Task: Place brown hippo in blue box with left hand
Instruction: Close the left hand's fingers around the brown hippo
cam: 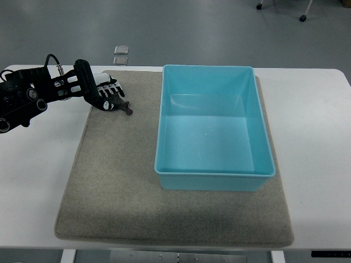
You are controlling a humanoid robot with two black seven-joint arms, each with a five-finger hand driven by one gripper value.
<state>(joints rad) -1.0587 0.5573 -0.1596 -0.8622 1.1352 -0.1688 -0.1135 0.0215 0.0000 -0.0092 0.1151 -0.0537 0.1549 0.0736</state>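
My left arm comes in from the left edge, and its hand [111, 96] sits low over the far left part of the grey mat [120, 181]. Its black and white fingers [107, 87] are curled around the small brown hippo [125, 108]. Only the hippo's dark end pokes out on the hand's right side; the rest is hidden. The blue box [213, 174] stands open and empty on the right half of the mat, a short way to the right of the hand.
The mat lies on a white table [318, 137]. Two small grey squares [120, 55] lie on the floor beyond the table's far edge. Chair wheels [302, 18] show at the top right.
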